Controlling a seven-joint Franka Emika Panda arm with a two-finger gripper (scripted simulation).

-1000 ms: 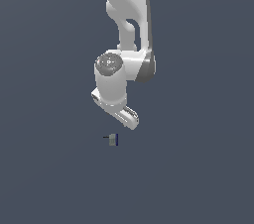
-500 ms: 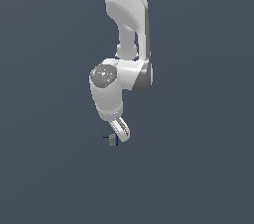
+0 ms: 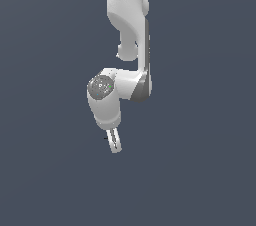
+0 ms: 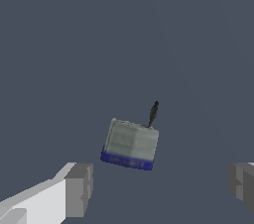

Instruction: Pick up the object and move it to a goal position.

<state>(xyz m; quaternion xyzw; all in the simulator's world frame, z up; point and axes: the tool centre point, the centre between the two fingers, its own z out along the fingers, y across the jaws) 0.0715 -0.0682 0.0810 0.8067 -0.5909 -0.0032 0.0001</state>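
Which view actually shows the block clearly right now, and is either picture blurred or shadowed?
The wrist view shows the block clearly, coarse-textured but unblurred, with its dark stub and blue side visible, between the open gripper's fingers. In the exterior view the gripper covers it; only a thin dark sliver pokes out. Lighting is flat in both, with no cast shadows or glare on the ground.

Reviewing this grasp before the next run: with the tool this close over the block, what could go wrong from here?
1. The small grey-green block with a dark blue side sits off-centre between the open tool's fingers, nearer one pad; closing may push or twist it.
2. Its thin dark stub sticks out and could snag a finger.
3. In the exterior view the white arm hides nearly all of the block, so only the wrist view can confirm contact.
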